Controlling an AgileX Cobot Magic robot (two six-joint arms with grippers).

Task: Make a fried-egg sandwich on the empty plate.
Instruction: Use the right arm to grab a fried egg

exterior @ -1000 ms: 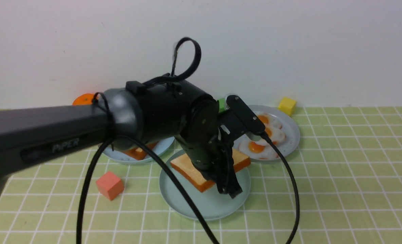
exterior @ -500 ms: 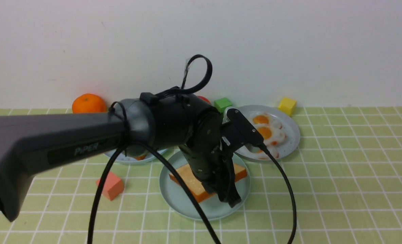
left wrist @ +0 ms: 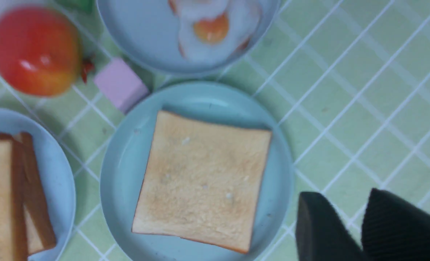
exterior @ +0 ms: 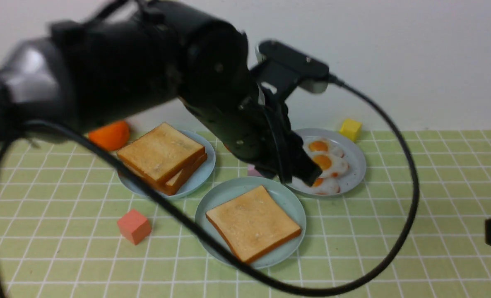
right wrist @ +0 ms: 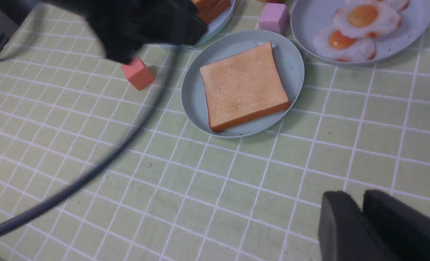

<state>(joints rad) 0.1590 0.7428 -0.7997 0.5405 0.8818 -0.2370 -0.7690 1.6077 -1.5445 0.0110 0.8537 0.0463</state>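
Left arm [exterior: 146, 70] blurred; hides part of nearest fried egg [exterior: 327, 187].

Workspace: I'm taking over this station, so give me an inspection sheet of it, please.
Surface: green checked cloth.
Job's things: one toast slice lies on the mint plate; fried eggs on the grey-blue plate; toast stack on the light-blue plate.
Clutter: orange, red fruit, salmon cube, yellow cube, lilac cube.
Pincers: left pincer and right pincer hold nothing, jaws partly open.
Cables: black cable loops in front of the plates.
Surroundings: white wall, nothing else seen.
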